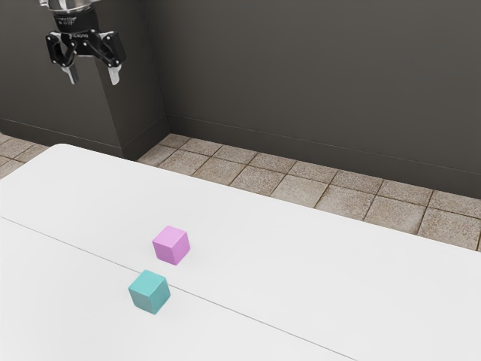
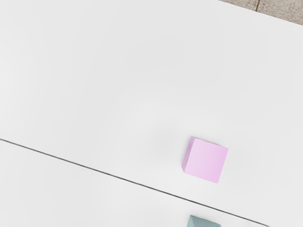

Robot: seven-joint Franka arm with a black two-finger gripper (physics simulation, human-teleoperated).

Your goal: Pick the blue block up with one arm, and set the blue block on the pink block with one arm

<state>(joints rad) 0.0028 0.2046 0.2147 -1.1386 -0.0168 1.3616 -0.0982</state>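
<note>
A blue-green block (image 1: 149, 292) lies on the white table (image 1: 316, 256), just on the near side of a thin dark seam. A pink block (image 1: 171, 244) rests a little beyond it, across the seam, the two apart. My gripper (image 1: 93, 75) hangs high in the exterior view's upper left, far above and behind both blocks, open with nothing between its fingers. From the wrist, the pink block (image 2: 205, 160) appears whole and the blue block (image 2: 204, 222) is cut off at the frame's edge.
A thin dark seam (image 1: 225, 304) runs across the tabletop between the blocks. Beyond the table's far edge lie a tiled floor (image 1: 361, 192) and dark walls (image 1: 316, 68).
</note>
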